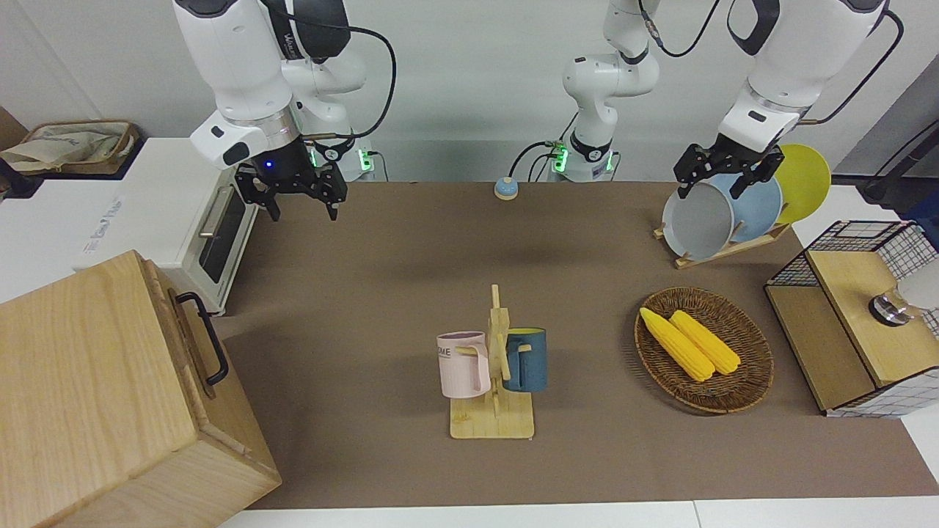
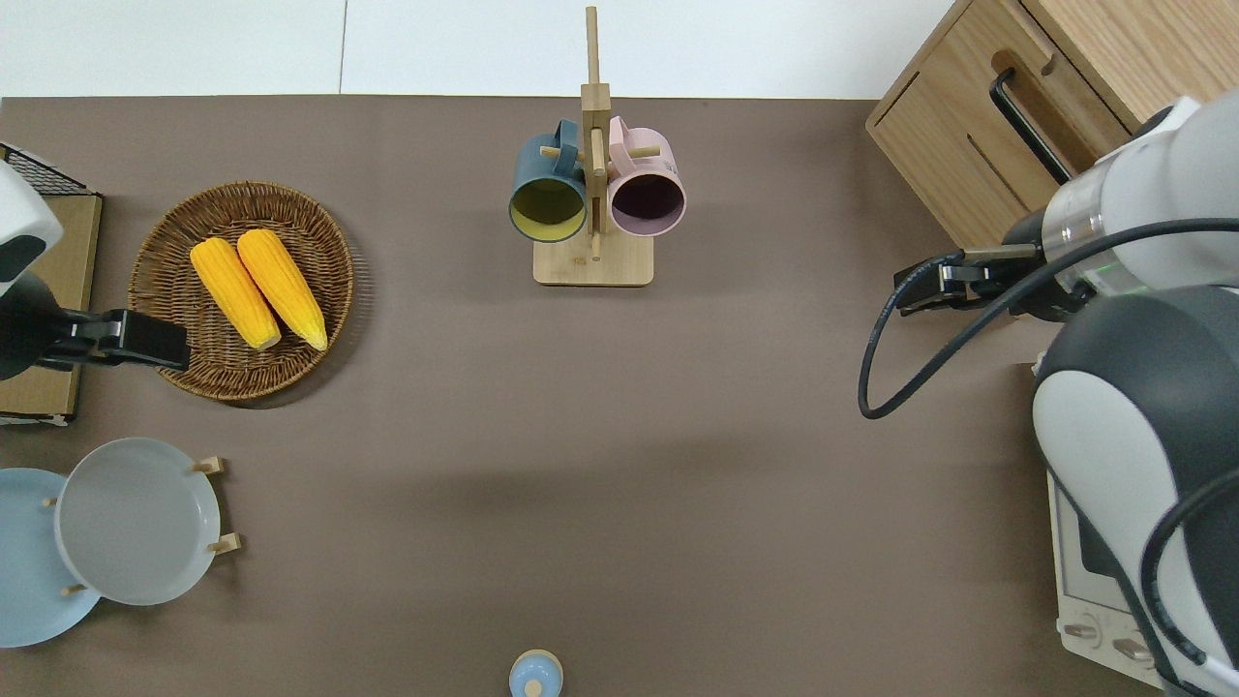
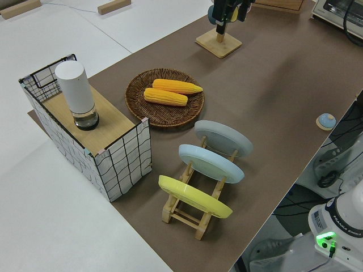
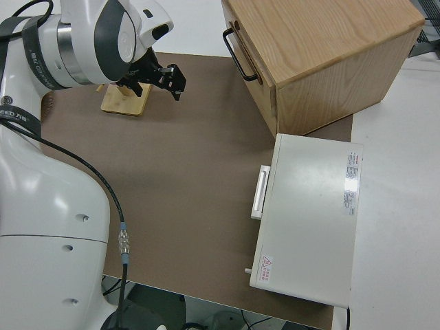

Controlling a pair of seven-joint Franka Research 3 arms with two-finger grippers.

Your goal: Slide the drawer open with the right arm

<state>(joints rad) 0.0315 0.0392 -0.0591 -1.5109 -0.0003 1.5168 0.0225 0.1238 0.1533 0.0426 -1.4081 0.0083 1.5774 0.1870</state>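
Note:
The pale-wood cabinet point(image 1: 88, 389) stands at the right arm's end of the table. Its drawer is shut, with the black bar handle point(image 1: 204, 339) on its front. The handle also shows in the overhead view point(image 2: 1028, 124) and the right side view point(image 4: 238, 53). My right gripper point(image 1: 301, 209) is open and empty, pointing down. In the overhead view the right gripper point(image 2: 931, 288) is over the brown mat, close to the cabinet's lower corner and apart from the handle. It also shows in the right side view point(image 4: 167, 77). My left arm is parked, its gripper point(image 1: 722, 176) open.
A white toaster oven point(image 1: 213, 227) stands beside the cabinet, nearer to the robots. A mug rack point(image 1: 493, 381) with two mugs stands mid-table. A basket of corn point(image 1: 748, 381), a plate rack point(image 1: 726, 253) and a wire-mesh cabinet point(image 1: 858, 315) are toward the left arm's end.

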